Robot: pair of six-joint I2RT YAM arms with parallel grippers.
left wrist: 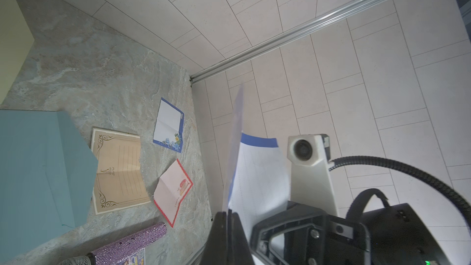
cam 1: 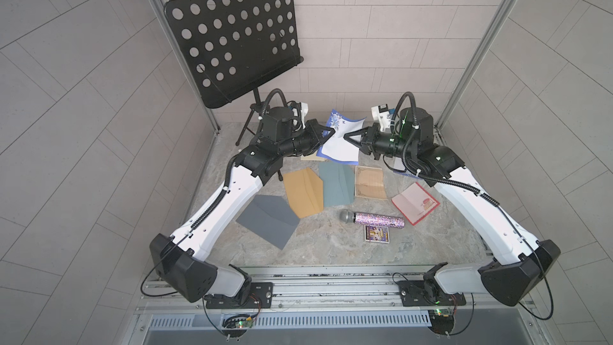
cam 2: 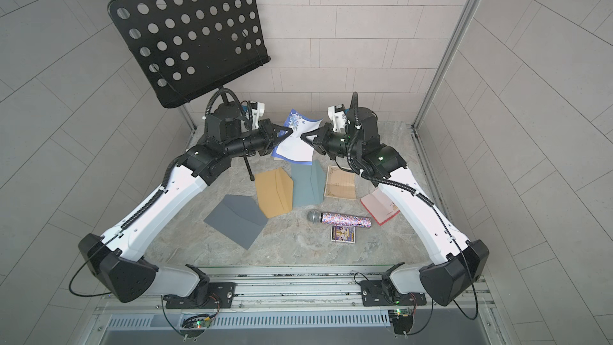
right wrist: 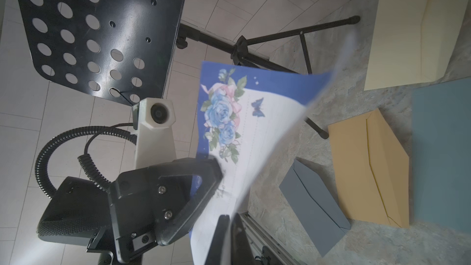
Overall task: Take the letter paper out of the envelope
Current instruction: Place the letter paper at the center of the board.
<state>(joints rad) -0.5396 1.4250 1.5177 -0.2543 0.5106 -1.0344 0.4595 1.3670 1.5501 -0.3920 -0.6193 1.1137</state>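
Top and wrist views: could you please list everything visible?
black perforated metal music stand: 1, black, back left.
blue-bordered floral letter paper: 1, white-blue, held aloft, back centre.
smaller blue-bordered floral sheet: 1, white-blue, beneath right arm.
cream paper envelope: 1, cream, back.
mustard paper envelope: 1, mustard, centre.
teal paper envelope: 1, teal, beside mustard.
grey paper envelope: 1, grey, front left.
beige ornate-bordered sheet: 1, beige, right of teal.
pink red-edged sheet: 1, pink, right.
glittery purple microphone: 1, purple, front centre.
small purple printed card: 1, purple, beside microphone.
left gripper, right gripper: 2, black, both shut on that letter paper.
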